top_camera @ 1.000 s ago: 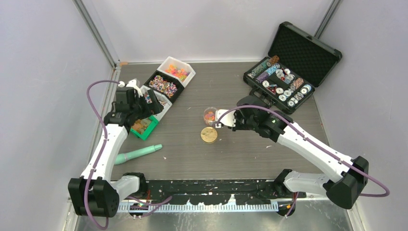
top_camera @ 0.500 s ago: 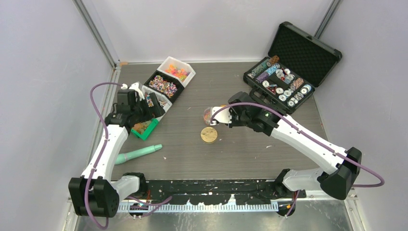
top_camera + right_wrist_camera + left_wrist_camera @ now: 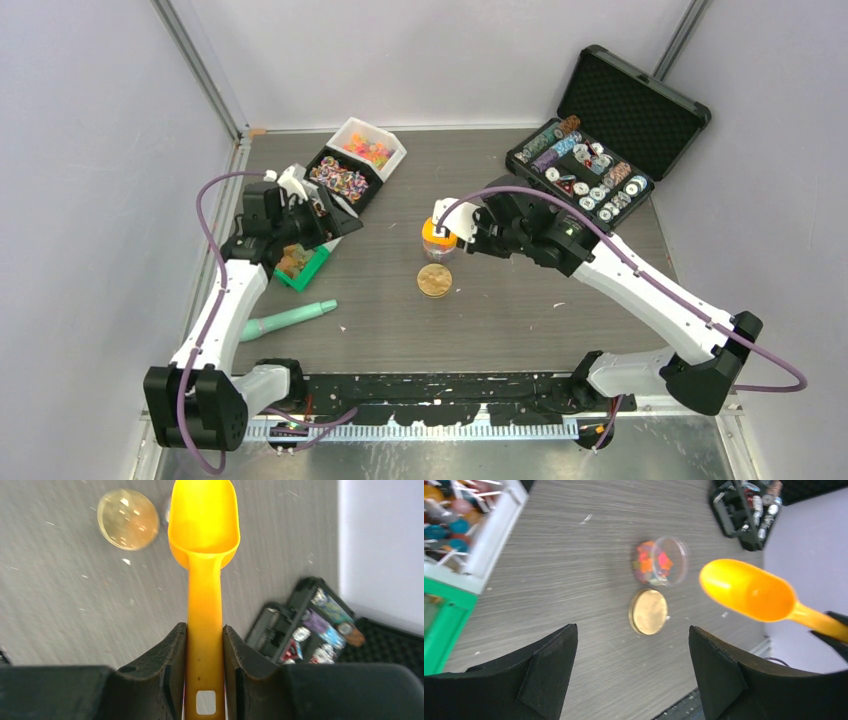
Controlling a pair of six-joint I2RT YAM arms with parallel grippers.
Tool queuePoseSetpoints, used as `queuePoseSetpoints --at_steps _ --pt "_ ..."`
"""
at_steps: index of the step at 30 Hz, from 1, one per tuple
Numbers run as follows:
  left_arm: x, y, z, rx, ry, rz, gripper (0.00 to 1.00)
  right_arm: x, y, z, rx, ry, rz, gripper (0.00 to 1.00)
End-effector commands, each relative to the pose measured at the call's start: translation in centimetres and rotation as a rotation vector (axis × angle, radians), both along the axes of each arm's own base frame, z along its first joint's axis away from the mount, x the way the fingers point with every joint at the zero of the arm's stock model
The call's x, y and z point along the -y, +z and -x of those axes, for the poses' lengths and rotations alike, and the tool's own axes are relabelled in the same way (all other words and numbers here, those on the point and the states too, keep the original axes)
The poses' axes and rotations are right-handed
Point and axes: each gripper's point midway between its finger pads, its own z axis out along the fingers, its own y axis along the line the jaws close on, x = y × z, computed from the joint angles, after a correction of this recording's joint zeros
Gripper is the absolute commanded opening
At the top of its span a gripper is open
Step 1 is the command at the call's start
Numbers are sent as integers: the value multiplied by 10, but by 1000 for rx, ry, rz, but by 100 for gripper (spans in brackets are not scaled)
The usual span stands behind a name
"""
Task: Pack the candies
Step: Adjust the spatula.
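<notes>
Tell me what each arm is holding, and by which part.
Right gripper: the orange scoop, its handle pinched between the fingers. Left gripper: open, holding nothing.

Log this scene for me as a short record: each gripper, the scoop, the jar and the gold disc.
right gripper: shut on handle of orange plastic scoop
scoop bowl: empty
left gripper: open, holding nothing
clear round jar: on table, uncovered, colourful candies inside
flat round gold disc: on table beside jar
</notes>
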Motion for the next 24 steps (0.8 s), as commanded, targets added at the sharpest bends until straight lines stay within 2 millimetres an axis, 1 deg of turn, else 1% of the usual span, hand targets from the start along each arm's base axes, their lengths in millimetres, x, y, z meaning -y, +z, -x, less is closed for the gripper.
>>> queuePoseSetpoints --at_steps 1,2,5,8,11,14,16,18,21,24 --pt "29 33 -2 55 -101 178 82 -40 20 24 -96 75 -254 0" --pt "31 35 -2 53 -108 193 82 -46 22 28 -111 96 -292 0" --pt "39 34 -2 34 -124 236 80 -58 29 30 -117 113 -365 0" --pt "49 25 -1 0 -140 232 79 -69 39 27 -106 112 -436 0" --pt "64 13 1 -38 -171 214 79 -82 44 34 -143 154 -505 0" --pt "75 1 3 -81 -201 199 75 -88 54 34 -131 154 -572 0" --pt "78 -6 4 -106 -209 190 71 -87 58 31 -98 140 -609 0" --pt "79 -11 4 -117 -209 180 67 -87 69 28 -55 126 -670 0" --pt "79 -13 3 -115 -203 172 62 -90 84 24 -12 118 -760 0" --pt "79 -14 3 -111 -199 167 58 -97 91 22 -2 120 -816 0"
